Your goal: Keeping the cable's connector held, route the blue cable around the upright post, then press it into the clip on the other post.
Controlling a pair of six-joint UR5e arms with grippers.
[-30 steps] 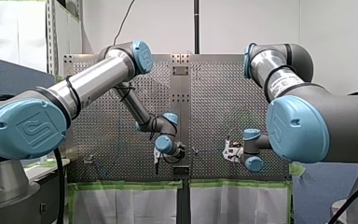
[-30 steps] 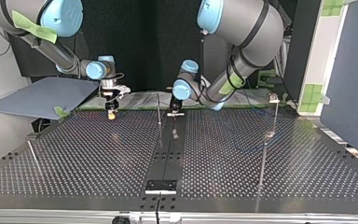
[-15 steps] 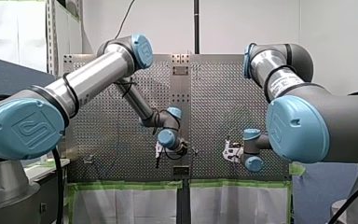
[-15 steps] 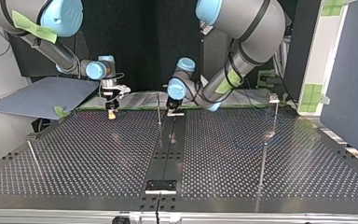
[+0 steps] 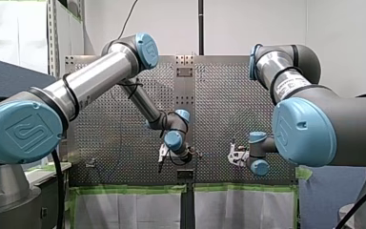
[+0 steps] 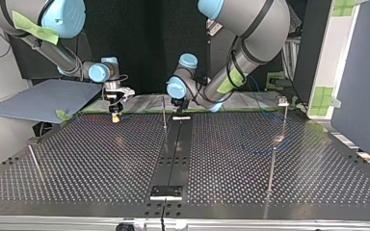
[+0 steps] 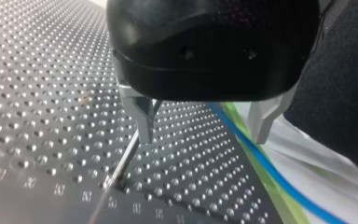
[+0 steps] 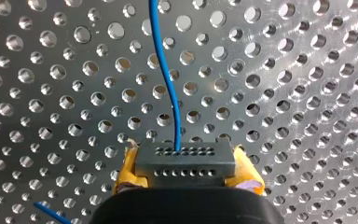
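Note:
In the right wrist view my right gripper [image 8: 186, 173] is shut on a grey connector [image 8: 185, 159] between yellow pads [image 8: 126, 173]. The blue cable [image 8: 167, 79] runs from it across the perforated plate. In the top view that gripper [image 6: 115, 116] hangs at the far left, just above the plate. My left gripper [image 7: 203, 134] is open and holds nothing. The blue cable [image 7: 265, 164] lies under the gap, near one finger. A thin upright post [image 7: 123, 161] stands just outside the other finger. In the top view this gripper [image 6: 180, 114] is right beside the middle post [image 6: 164, 111].
A post with a clip [image 6: 283, 102] stands at the top view's far right, and a taller rod [image 6: 271, 168] is nearer the camera. A leaning rod [image 6: 33, 161] is at the left. Green tape [image 7: 261, 186] edges the plate [image 6: 101, 163].
My left arm has swung toward the top view's left, bringing its open gripper closer to the middle post. My right arm has held still with the connector.

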